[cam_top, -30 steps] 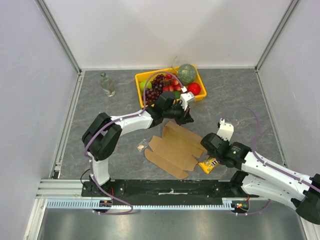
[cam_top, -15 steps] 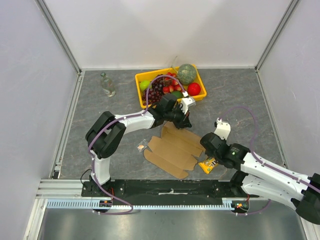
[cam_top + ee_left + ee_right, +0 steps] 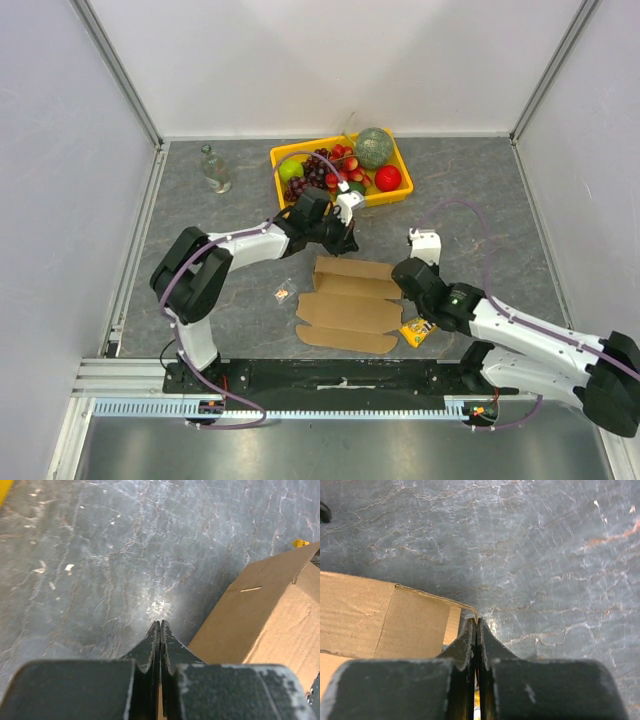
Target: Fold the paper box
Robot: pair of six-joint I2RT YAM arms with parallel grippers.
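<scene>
The paper box [image 3: 350, 310] is a partly folded brown die-cut sheet lying on the grey table between the arms, its long edges running left to right. My left gripper [image 3: 350, 243] is at the sheet's far edge. In the left wrist view its jaws [image 3: 160, 622] are closed, with a sliver of cardboard between them and a brown panel [image 3: 270, 610] rising to the right. My right gripper [image 3: 402, 285] is at the sheet's right edge. In the right wrist view [image 3: 476, 619] its jaws are closed on the thin corner of the cardboard [image 3: 365, 610].
A yellow tray [image 3: 277, 165] of fruit stands behind the left gripper. A clear bottle [image 3: 213, 168] stands at the far left. A yellow candy packet [image 3: 415, 330] lies just under the right gripper. A small wrapper [image 3: 284, 293] lies left of the sheet.
The sheet has turned from a slant to lie square with the table's front edge and has shifted left. Both grippers moved left with it.
</scene>
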